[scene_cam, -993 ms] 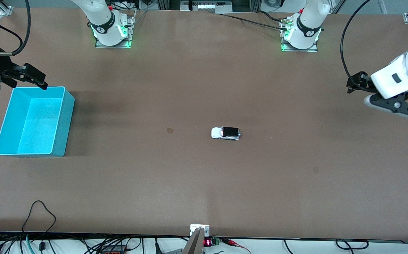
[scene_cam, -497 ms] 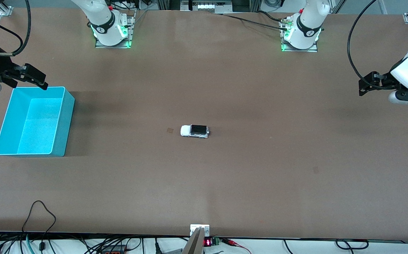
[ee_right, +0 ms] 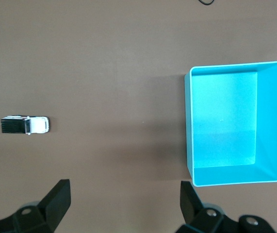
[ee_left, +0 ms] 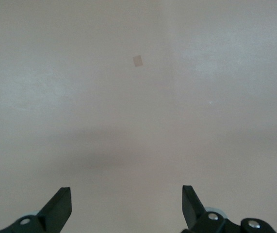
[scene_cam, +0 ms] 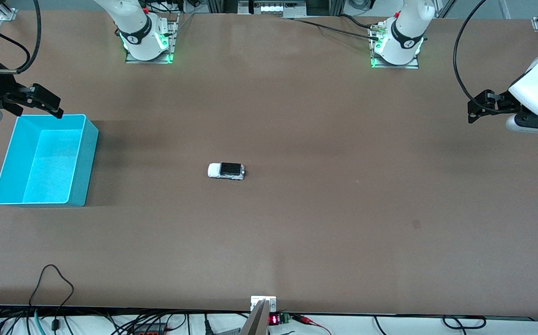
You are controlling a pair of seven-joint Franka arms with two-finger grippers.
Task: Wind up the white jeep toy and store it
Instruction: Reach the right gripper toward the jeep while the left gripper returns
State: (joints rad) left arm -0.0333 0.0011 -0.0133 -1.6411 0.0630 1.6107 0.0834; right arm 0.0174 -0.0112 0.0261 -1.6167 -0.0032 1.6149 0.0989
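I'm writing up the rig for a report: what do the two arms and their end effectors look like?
Both arms are glossy white with black joint bands, on metal base plates lit green. The left end effector and right end effector are black with angular black fingers. Black cables loop to each wrist.

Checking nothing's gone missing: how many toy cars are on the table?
1. The jeep sits mid-table, on its wheels, apart from the bin at the right arm's end. The bin looks empty; nothing seems hidden.
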